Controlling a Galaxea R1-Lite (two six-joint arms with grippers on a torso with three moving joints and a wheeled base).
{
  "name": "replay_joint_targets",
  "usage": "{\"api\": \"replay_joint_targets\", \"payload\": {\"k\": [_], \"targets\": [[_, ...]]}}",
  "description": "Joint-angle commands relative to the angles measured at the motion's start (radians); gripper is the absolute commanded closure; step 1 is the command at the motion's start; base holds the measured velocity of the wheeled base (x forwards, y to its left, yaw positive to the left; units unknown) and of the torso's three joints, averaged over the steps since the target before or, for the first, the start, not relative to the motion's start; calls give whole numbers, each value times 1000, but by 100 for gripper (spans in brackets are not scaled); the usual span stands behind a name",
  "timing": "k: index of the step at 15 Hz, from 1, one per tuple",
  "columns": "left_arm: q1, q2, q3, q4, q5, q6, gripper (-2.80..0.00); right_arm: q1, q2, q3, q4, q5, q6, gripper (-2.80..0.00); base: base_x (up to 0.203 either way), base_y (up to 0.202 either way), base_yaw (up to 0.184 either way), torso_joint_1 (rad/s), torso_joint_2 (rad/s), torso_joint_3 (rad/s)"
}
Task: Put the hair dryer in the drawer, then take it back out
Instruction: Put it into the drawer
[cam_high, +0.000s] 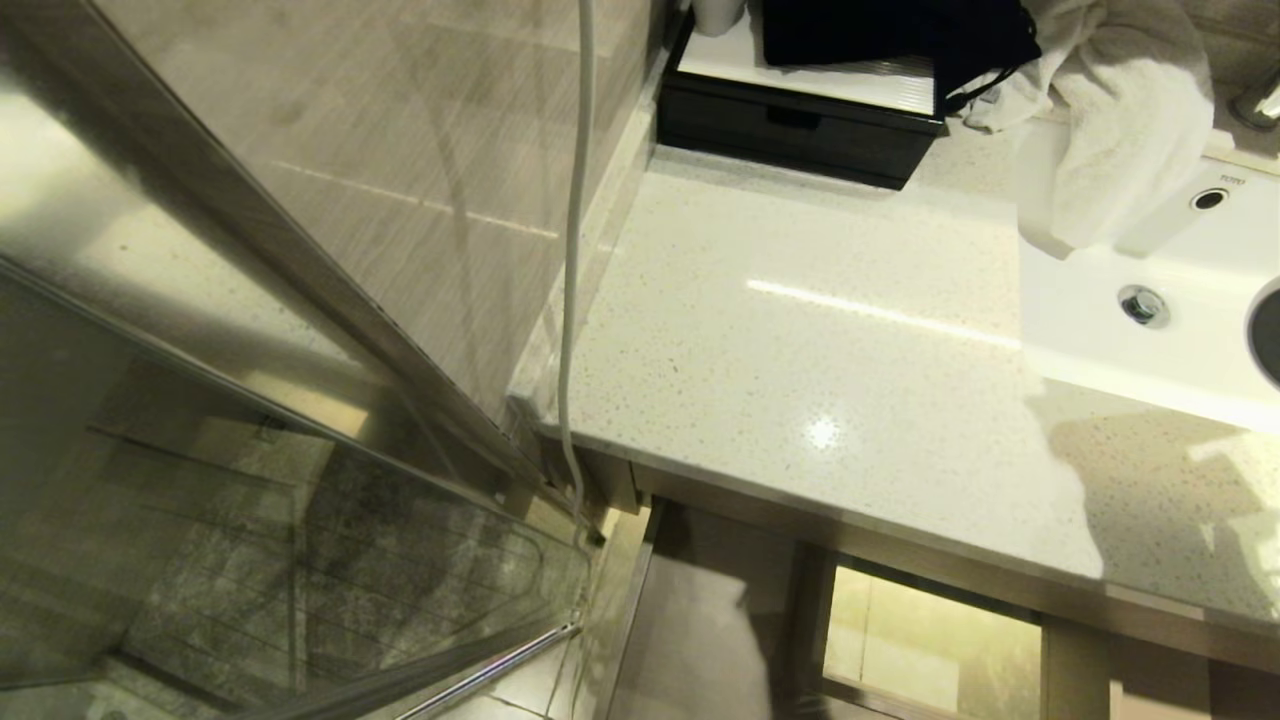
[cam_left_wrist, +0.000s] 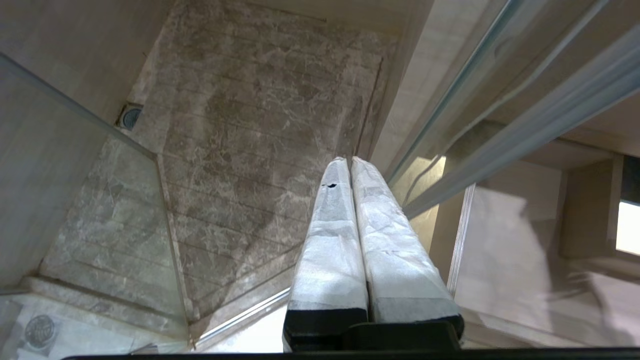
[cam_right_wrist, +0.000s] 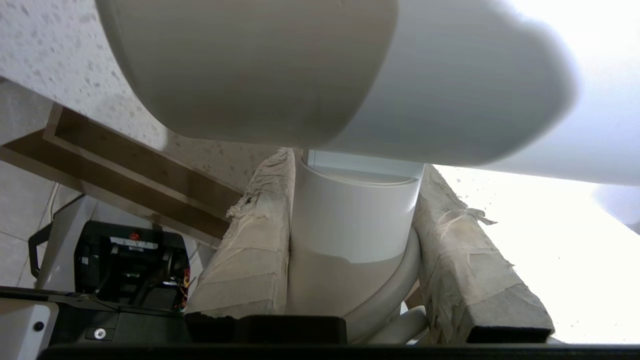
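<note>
White hair dryer (cam_right_wrist: 350, 100) handle clamped in right jaws, speckled countertop (cam_high: 800, 330) close behind, left jaws pressed together over shower floor (cam_left_wrist: 260, 125).

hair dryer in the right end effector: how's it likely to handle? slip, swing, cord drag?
The hair dryer is smooth, glossy plastic, so it may slip, though the right end effector has taped fingers clamping its handle, which probably adds friction. The wide barrel sits above the grip, so it is likely top-heavy and may pivot. The cord curling near the handle could tug.
</note>
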Motion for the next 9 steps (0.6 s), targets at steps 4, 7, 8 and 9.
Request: {"api": "replay_joint_targets", "payload": {"k": [4, 7, 8, 9], "targets": [[0, 2, 0, 0, 0, 0, 0, -1, -11, -2, 9, 0, -12, 0, 0, 0, 0, -300, 254, -41], [0, 2, 0, 0, 0, -1, 0, 0, -26, 3, 9, 3, -12, 0, 0, 0, 0, -365, 263, -91], [0, 2, 0, 0, 0, -1, 0, 0, -30, 7, 9, 4, -12, 0, 0, 0, 0, -367, 251, -120], [0, 2, 0, 0, 0, -1, 0, 0, -46, 22, 9, 5, -13, 0, 0, 0, 0, -354, 227, -134]]}}
